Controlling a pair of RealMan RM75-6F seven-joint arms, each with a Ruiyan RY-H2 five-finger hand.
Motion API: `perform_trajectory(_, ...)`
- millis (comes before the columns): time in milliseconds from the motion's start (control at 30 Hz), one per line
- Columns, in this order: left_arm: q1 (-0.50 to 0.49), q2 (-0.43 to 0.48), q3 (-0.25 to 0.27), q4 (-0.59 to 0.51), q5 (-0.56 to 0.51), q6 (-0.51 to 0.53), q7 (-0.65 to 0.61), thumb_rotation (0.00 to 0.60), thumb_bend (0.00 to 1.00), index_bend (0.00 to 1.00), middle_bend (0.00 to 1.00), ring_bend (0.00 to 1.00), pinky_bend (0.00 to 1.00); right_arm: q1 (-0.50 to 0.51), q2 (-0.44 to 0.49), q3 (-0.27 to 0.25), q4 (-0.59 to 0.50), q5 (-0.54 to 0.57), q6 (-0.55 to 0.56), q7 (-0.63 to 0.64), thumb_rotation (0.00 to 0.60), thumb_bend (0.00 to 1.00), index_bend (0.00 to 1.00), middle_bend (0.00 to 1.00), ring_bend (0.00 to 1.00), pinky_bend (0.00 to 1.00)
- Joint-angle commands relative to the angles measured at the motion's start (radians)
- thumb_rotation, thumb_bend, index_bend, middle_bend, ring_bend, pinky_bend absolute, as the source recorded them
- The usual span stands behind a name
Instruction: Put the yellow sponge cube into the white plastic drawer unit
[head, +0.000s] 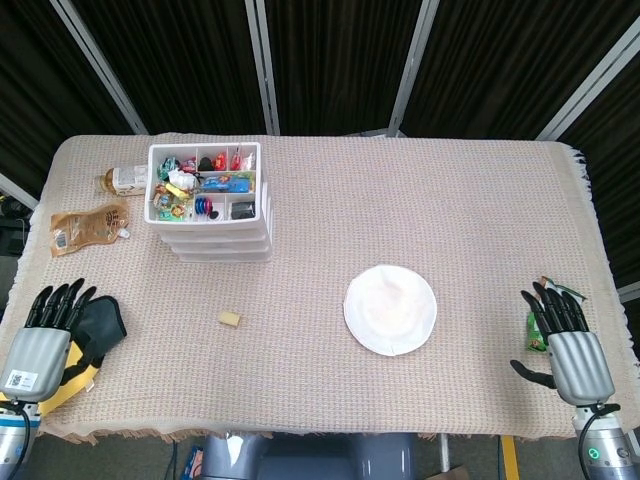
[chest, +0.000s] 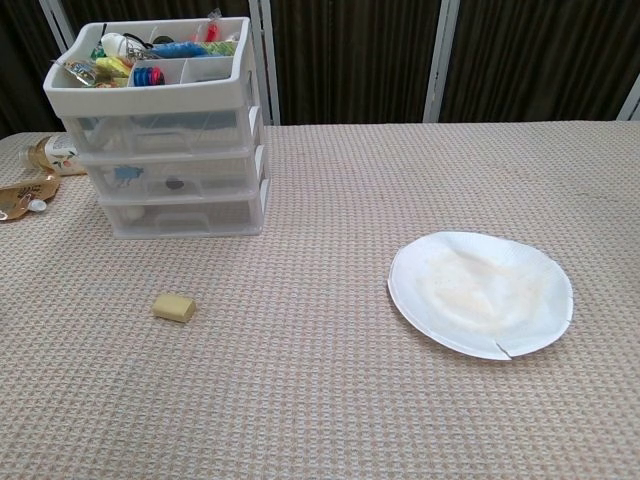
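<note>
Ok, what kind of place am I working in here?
Probably a lab or test booth set up for tabletop trials, not a home. A table under a woven beige cloth stands before black curtains on metal poles, with props laid out: a white plastic drawer unit, a paper plate and a yellow sponge cube.

**Table with woven cloth and the things on it**

The table (head: 420, 220) is covered by a beige woven cloth. At 10 o'clock stands the white plastic drawer unit (head: 211, 203). Left of it lie a small bottle (head: 122, 179) and a brown pouch (head: 88, 227). The yellow sponge cube (head: 230, 318) lies at 7 o'clock, the white paper plate (head: 390, 309) at 5 o'clock. A green packet (head: 541, 325) lies at 4 o'clock, a black and yellow cloth (head: 88, 345) at 8 o'clock.
</note>
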Motion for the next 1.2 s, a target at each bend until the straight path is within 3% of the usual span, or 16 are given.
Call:
perform_trajectory(33, -0.006, -0.011, -0.014, -0.009, 0.0, 0.009, -0.029, 0.6, 0.63, 0.0, 0.07, 0.07, 0.09, 0.0, 0.0, -0.001, 0.0, 0.0, -0.001, -0.002, 0.6, 0.0, 0.07, 0.0, 0.0, 0.0)
perform_trajectory(67, -0.01, -0.015, -0.023, -0.01, 0.0, 0.013, -0.042, 0.6, 0.63, 0.0, 0.14, 0.13, 0.14, 0.0, 0.0, -0.001, 0.001, 0.0, -0.001, -0.004, 0.6, 0.0, 0.07, 0.0, 0.0, 0.0)
perform_trajectory(133, -0.018, -0.025, -0.039, -0.012, -0.004, 0.017, -0.063, 0.6, 0.64, 0.0, 0.39, 0.35, 0.27, -0.001, 0.0, -0.001, 0.0, 0.001, 0.0, -0.005, 0.6, 0.0, 0.07, 0.0, 0.0, 0.0)
perform_trajectory(233, -0.039, -0.033, -0.062, -0.042, -0.045, -0.019, -0.106, 0.6, 0.64, 0.0, 0.66, 0.59, 0.4, -0.002, 0.0, 0.0, -0.002, 0.004, -0.001, -0.004, 0.6, 0.0, 0.07, 0.0, 0.0, 0.0)
perform_trajectory(400, -0.094, -0.026, -0.102, -0.147, -0.19, -0.155, -0.139, 0.6, 0.65, 0.0, 0.87, 0.78, 0.52, -0.001, 0.0, 0.0, -0.003, 0.005, -0.003, -0.003, 0.6, 0.0, 0.08, 0.0, 0.0, 0.0)
perform_trajectory(500, -0.121, -0.026, -0.119, -0.199, -0.274, -0.226, -0.156, 0.6, 0.66, 0.0, 0.92, 0.83, 0.56, -0.001, 0.001, 0.0, -0.004, 0.006, -0.005, -0.002, 0.6, 0.0, 0.08, 0.0, 0.0, 0.0)
perform_trajectory(733, -0.217, -0.048, -0.204, -0.31, -0.584, -0.412, -0.22, 0.6, 0.69, 0.0, 0.95, 0.87, 0.59, 0.0, 0.003, 0.001, -0.003, 0.006, -0.005, 0.004, 0.6, 0.0, 0.08, 0.0, 0.0, 0.0)
perform_trajectory(900, -0.268, -0.084, -0.246, -0.319, -0.738, -0.46, -0.239, 0.6, 0.71, 0.0, 0.96, 0.87, 0.6, 0.0, 0.004, 0.0, -0.003, 0.006, -0.007, 0.007, 0.6, 0.0, 0.08, 0.0, 0.0, 0.0)
perform_trajectory(1200, -0.382, -0.152, -0.325, -0.267, -1.029, -0.53, -0.277, 0.6, 0.9, 0.0, 0.97, 0.87, 0.6, 0.002, 0.006, 0.0, -0.005, 0.007, -0.012, 0.014, 0.6, 0.0, 0.08, 0.0, 0.0, 0.0)
